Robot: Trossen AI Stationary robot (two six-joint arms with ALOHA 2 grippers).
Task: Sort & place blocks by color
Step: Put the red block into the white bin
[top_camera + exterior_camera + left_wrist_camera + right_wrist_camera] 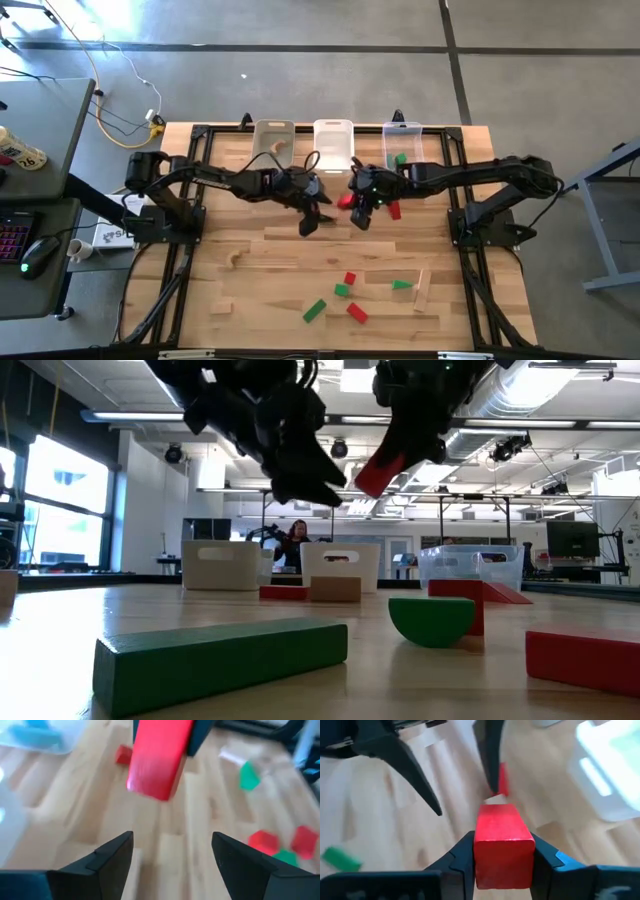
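pale planked wooden table [270,250] – smooth, slight sheen; painted red block [502,845] – matt; translucent plastic bins [333,140].

So the overhead cam looks straight down on the whole counter [300,260] and both arms, from pretty far up. The low one sits right at counter height, looking level across to the bins [340,565] and the room behind. Each wrist cam rides its own arm, super close, peering past its fingers [110,852]. All four catch the same red block [502,845] mid-counter, and each wrist cam also sees the other arm's fingers
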